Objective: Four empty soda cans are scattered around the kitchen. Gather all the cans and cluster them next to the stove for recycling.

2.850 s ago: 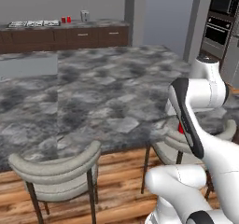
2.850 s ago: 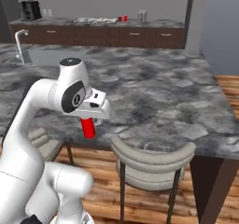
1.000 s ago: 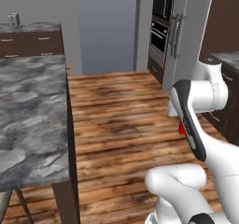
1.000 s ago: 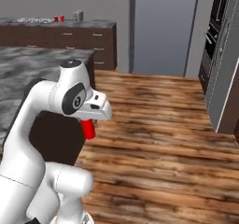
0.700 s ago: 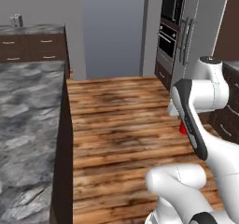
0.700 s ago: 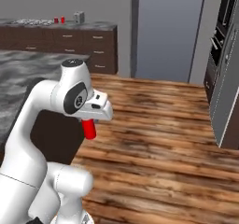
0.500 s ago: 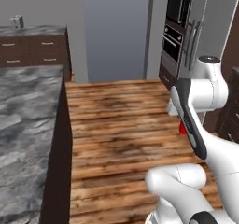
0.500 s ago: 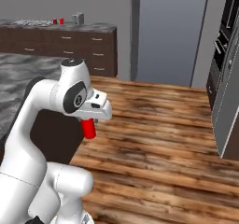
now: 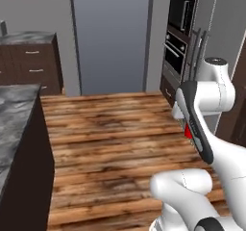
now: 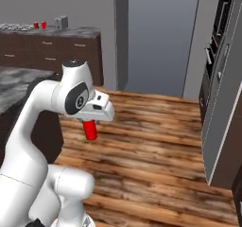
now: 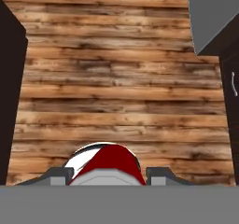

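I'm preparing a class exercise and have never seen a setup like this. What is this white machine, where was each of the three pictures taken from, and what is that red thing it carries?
It is a white robot arm on a driving base, in a computer-rendered kitchen. Two pictures come from cameras on the base, behind the arm to its left and right. The third looks down from the hand itself. The gripper is shut on a red soda can, carried above the wooden floor. From the hand, the can sits between the two fingertips. On the far counter, two more red cans stand beside a small grey box.
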Available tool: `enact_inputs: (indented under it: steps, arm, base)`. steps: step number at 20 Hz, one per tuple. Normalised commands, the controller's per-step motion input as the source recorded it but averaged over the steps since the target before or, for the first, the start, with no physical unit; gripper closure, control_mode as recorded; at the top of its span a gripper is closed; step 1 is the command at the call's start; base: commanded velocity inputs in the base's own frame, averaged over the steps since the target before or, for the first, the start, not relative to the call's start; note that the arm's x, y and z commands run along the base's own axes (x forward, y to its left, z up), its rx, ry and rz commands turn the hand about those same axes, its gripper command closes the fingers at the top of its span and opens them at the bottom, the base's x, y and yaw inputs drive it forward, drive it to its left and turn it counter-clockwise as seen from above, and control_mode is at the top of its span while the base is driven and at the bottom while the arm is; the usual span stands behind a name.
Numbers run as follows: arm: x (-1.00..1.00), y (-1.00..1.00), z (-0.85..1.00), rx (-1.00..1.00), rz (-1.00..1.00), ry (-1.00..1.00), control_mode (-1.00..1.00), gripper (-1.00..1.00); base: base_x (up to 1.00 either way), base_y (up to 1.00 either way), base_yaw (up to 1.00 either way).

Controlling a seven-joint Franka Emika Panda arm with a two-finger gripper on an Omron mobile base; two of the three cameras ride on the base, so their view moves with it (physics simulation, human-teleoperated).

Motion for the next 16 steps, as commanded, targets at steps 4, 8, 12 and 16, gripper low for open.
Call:
enact_inputs:
  steps: [4, 8, 12, 16]
  arm:
    - [0.0, 0.0, 0.0, 0.0, 0.0, 0.0, 1.0, 1.0]
    - [0.0, 0.0, 0.0, 0.0, 0.0, 0.0, 1.0, 1.0]
    - [0.0, 0.0, 0.0, 0.0, 0.0, 0.0, 1.0, 1.0]
    - [0.0, 0.0, 0.0, 0.0, 0.0, 0.0, 1.0, 1.0]
  base:
    - [1.0, 0.01, 0.0]
    - [1.0, 0.03, -0.05]
    - [1.0, -0.11, -0.04]
    - [1.0, -0.05, -0.04]
